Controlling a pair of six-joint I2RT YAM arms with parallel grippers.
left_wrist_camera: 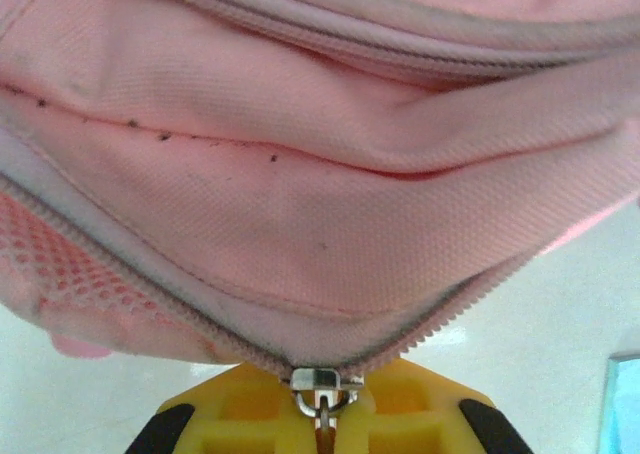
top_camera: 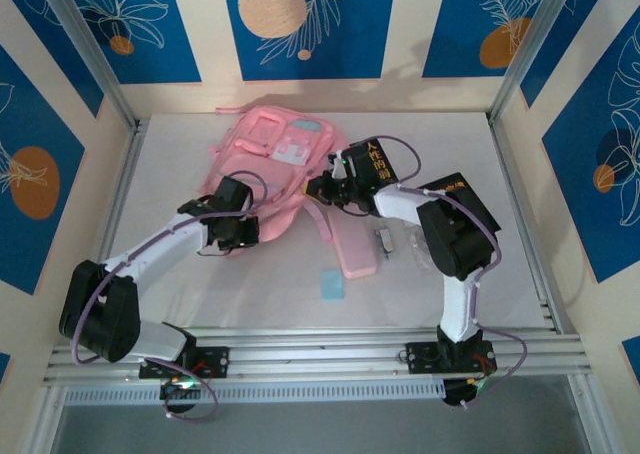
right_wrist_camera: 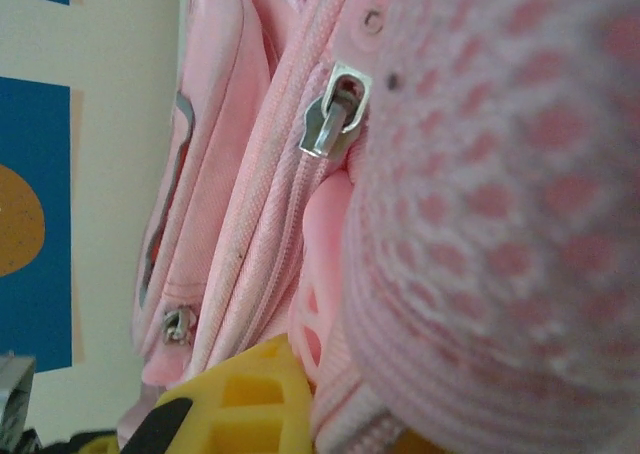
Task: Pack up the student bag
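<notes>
Left gripper [left_wrist_camera: 322, 429] pinches the zipper pull [left_wrist_camera: 324, 402] of the pink student bag [left_wrist_camera: 330, 194].

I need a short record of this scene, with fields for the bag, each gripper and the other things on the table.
bag: student bag, lying at the far side of the table
left gripper: shut on zipper pull at the bag's near edge
right gripper: shut on pink mesh at the bag's right side
loose items: pink pencil case, pale blue flat item
</notes>
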